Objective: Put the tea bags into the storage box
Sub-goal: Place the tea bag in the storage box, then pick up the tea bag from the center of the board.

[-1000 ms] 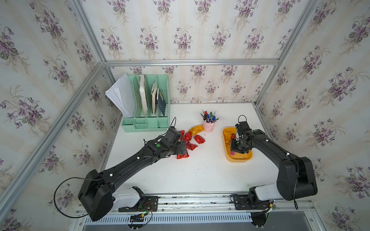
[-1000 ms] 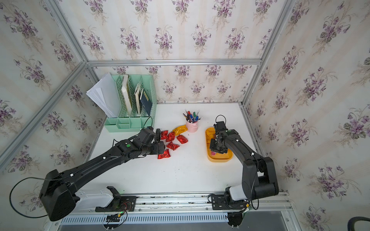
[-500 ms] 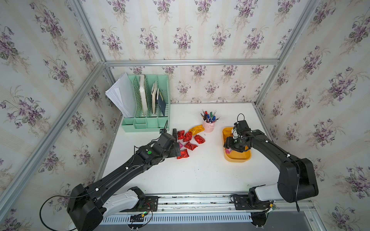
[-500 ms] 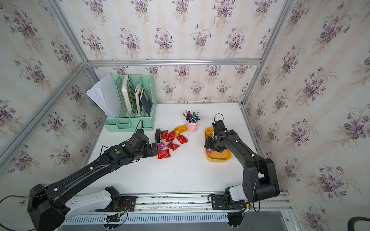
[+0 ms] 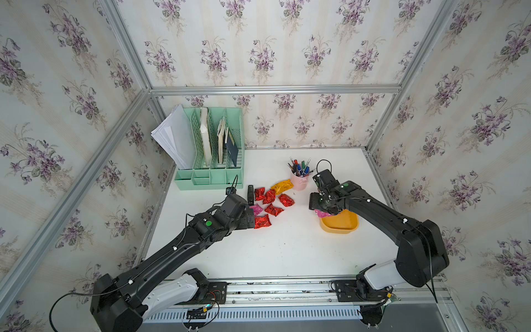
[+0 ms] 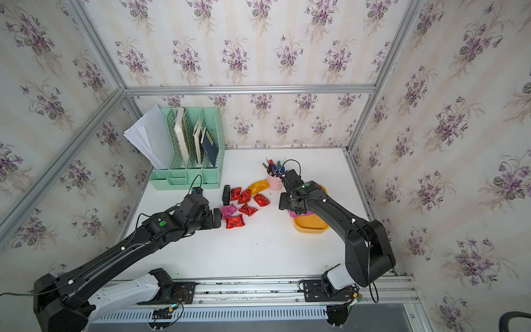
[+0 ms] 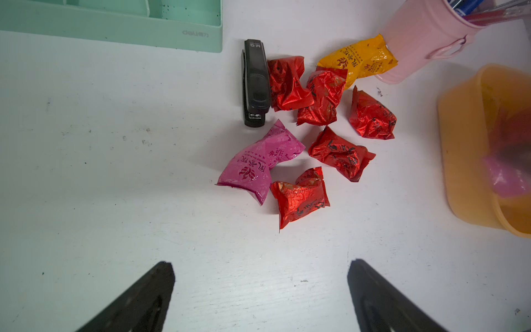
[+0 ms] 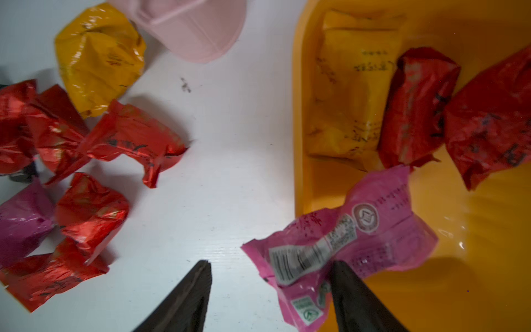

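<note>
- The right pincer (image 8: 270, 263) hung spread and pinched nothing, above the rim of the storage box (image 8: 298, 115), which sat near the worktop's (image 7: 115, 201) right edge
- A pink tea bag (image 8: 359, 238) lay draped across that rim, partly inside and partly out, just beside one finger (image 8: 353, 293)
- Inside the box lay a yellow tea bag (image 8: 353, 95) and two red tea bags (image 8: 416, 109)
- The left pincer (image 7: 260, 263) was spread wide and empty over bare worktop
- Seven loose tea bags (image 7: 340, 153), five red, one pink and one yellow, clustered mid-worktop between a black stapler (image 7: 255, 83) and a pink pen cup (image 7: 425, 37)
</note>
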Robot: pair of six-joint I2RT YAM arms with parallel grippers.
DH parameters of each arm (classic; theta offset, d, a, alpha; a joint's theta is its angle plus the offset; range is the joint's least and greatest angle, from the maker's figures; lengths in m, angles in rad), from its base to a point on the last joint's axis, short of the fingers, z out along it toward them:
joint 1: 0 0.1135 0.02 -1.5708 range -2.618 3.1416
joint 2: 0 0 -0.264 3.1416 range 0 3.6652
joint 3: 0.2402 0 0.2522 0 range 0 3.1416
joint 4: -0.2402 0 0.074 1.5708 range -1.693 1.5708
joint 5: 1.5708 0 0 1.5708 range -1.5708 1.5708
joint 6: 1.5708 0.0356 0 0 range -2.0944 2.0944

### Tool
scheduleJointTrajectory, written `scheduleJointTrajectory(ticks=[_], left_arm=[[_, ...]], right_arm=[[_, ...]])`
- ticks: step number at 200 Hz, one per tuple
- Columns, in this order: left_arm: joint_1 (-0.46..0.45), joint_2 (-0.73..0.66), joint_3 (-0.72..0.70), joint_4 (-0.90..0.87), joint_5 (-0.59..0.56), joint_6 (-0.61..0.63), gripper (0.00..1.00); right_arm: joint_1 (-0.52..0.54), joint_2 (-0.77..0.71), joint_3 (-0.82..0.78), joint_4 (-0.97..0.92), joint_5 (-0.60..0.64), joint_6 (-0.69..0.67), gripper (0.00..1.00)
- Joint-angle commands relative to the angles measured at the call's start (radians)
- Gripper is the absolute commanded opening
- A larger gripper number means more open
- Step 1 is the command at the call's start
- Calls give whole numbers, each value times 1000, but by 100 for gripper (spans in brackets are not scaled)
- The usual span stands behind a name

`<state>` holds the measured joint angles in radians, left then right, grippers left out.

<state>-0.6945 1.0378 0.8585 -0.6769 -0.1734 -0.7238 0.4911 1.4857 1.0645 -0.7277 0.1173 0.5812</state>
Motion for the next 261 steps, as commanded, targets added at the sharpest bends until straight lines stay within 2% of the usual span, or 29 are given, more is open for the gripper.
scheduleJointTrajectory(ticks=[1,14,33,59,85,116,120,145,183,219,241,261], left_arm=[[2,-2,15,-27,-15,58,99],[3,0,24,-29,-15,77,99],[3,7,37,-26,-17,105,99],[6,26,49,-13,-16,120,99],[6,31,44,0,-9,111,99],[19,19,22,-3,-15,108,99],[22,17,17,-3,-15,108,99],[56,1,-9,-3,4,108,99],[84,-47,-62,0,28,98,99],[87,-124,-102,-55,-4,72,99],[87,-188,-127,-85,-15,36,99],[86,-242,-160,-104,-37,-10,99]], right_arm=[[-32,-20,-66,13,11,67,71],[-50,-38,-93,67,-29,73,71],[-52,-44,-44,76,-55,74,70],[-51,-57,29,21,-11,79,70],[-45,-93,33,3,2,97,70],[38,-106,-2,105,-98,113,64],[88,-100,-4,123,-110,115,62],[219,2,18,198,-148,112,56],[305,224,146,226,-180,89,57],[314,400,335,140,-106,-74,68],[314,497,444,54,-55,-184,69],[313,547,477,30,-27,-238,67]])
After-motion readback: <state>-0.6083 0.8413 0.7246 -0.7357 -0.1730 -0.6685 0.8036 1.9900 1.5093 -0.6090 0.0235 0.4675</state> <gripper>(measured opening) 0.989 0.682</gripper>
